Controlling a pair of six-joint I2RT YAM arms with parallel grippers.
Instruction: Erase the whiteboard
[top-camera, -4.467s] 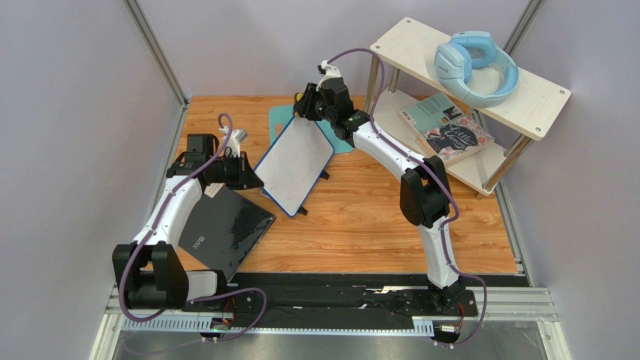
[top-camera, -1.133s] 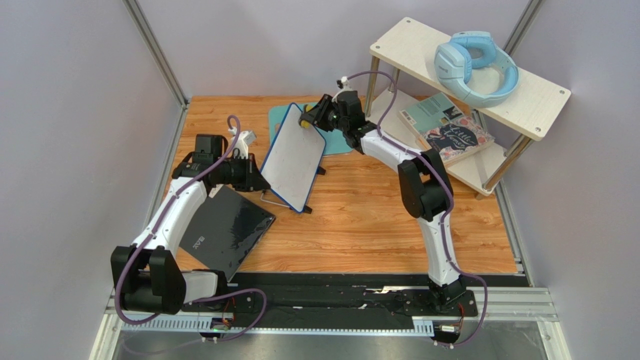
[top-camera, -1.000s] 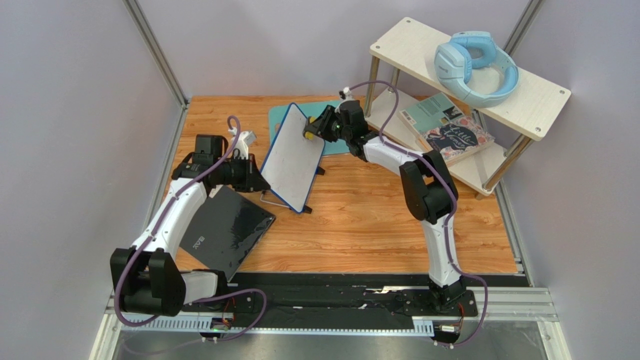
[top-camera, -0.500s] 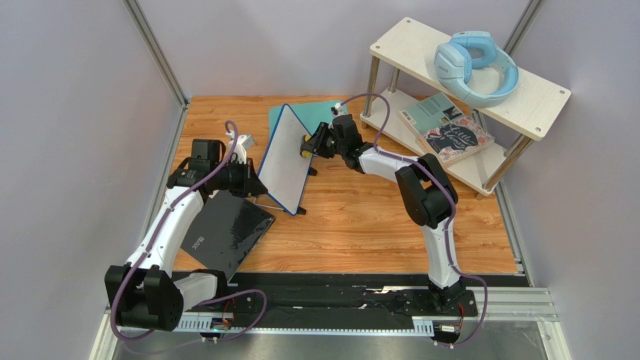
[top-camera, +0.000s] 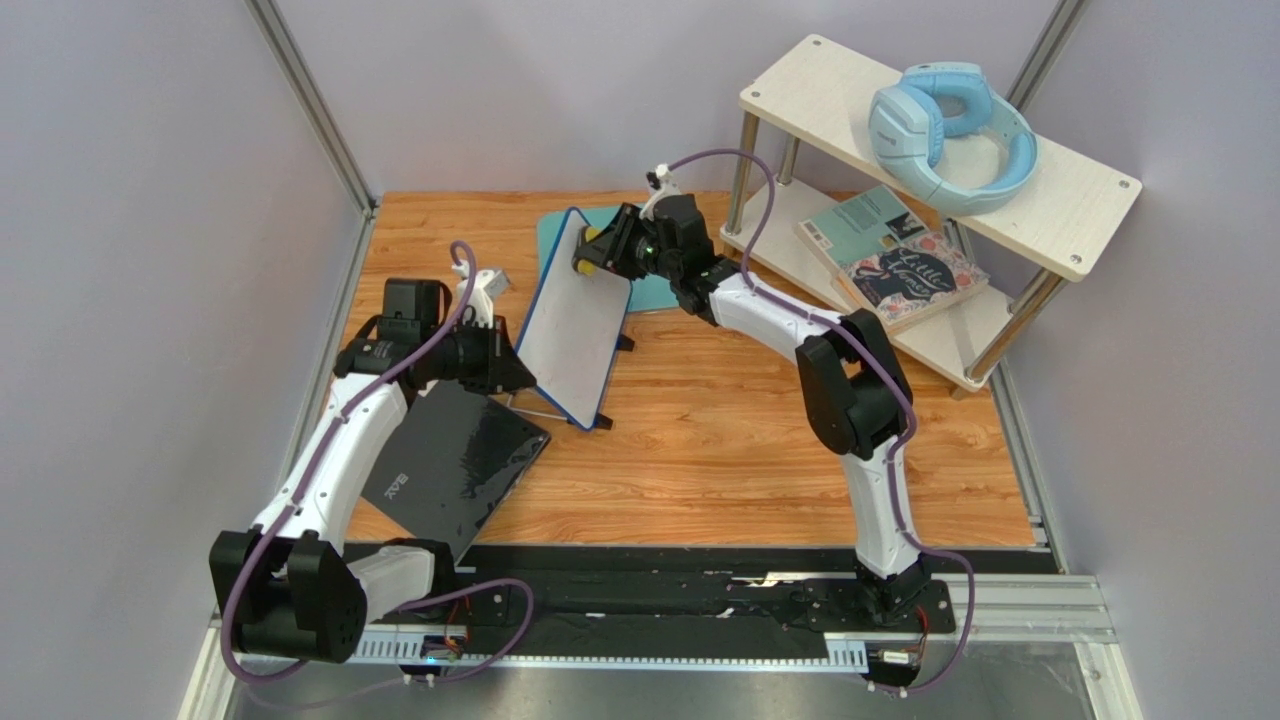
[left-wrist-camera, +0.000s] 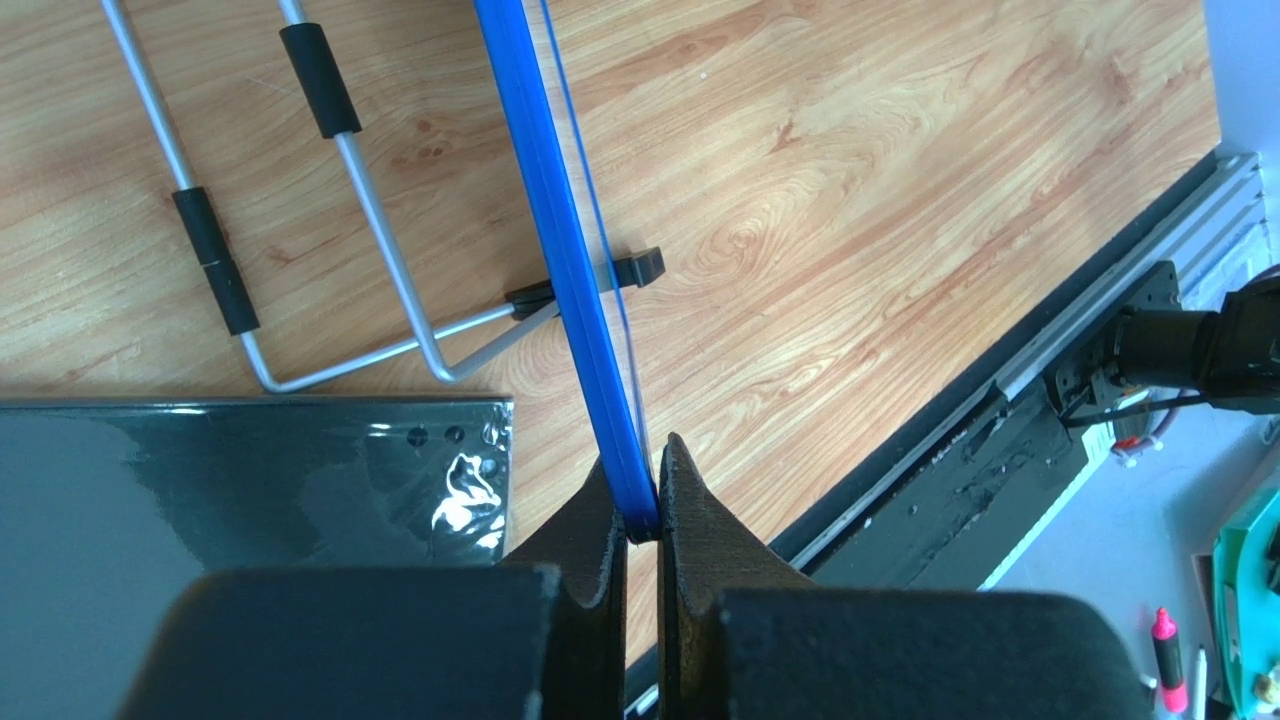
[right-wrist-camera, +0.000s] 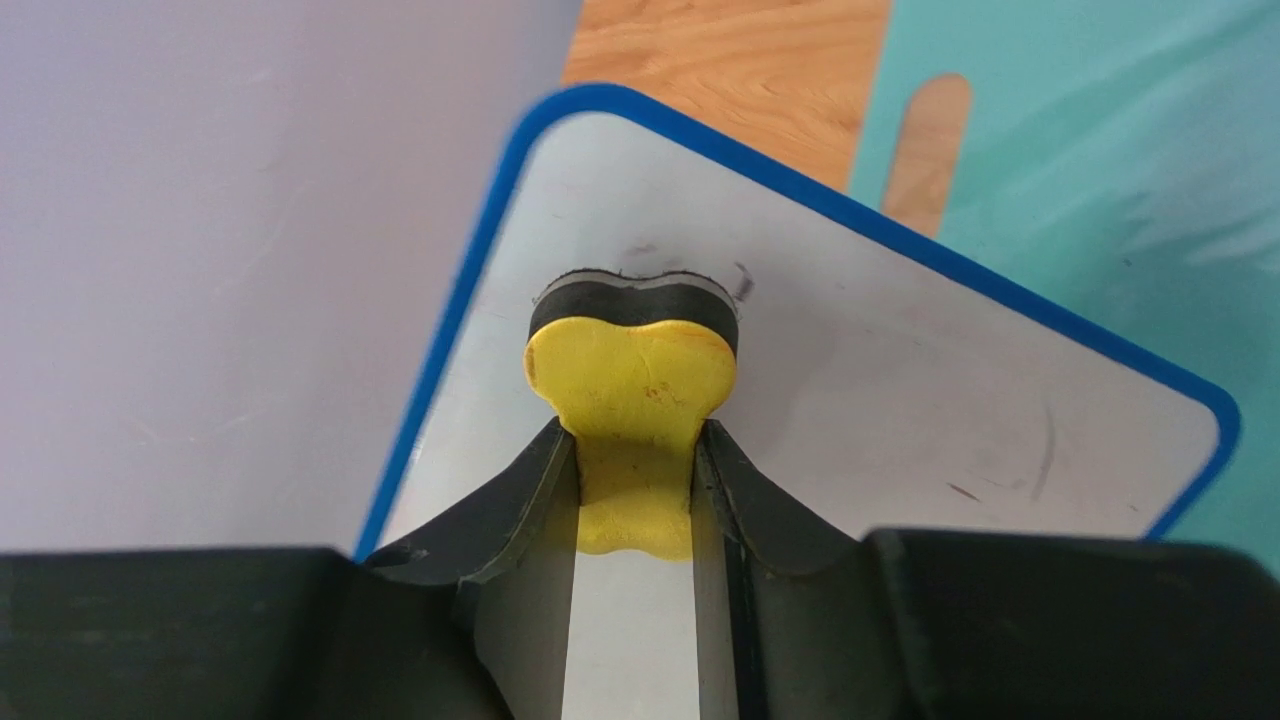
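Note:
The whiteboard (top-camera: 576, 323), white with a thin blue frame, stands tilted on its black feet in the middle of the table. My left gripper (top-camera: 504, 365) is shut on its blue edge (left-wrist-camera: 579, 285), clamped between the jaws (left-wrist-camera: 643, 518). My right gripper (top-camera: 589, 260) is shut on a yellow eraser (right-wrist-camera: 631, 405) with a black felt pad. The pad presses on the board's top corner (right-wrist-camera: 842, 360). Faint dark marks remain on the white surface (right-wrist-camera: 1037, 450) right of the eraser.
A teal mat (top-camera: 639, 255) with a handle slot lies behind the board. A glossy black slab (top-camera: 451, 462) lies at the left. A wire stand (left-wrist-camera: 316, 225) lies by the board's foot. A two-level shelf (top-camera: 962, 165) with blue headphones (top-camera: 950, 132) and books (top-camera: 902, 263) stands at the right.
My right gripper with the eraser moved over the board, down toward its middle and now back up to the top corner. My left arm raised the board to a steeper tilt and shifted it slightly.

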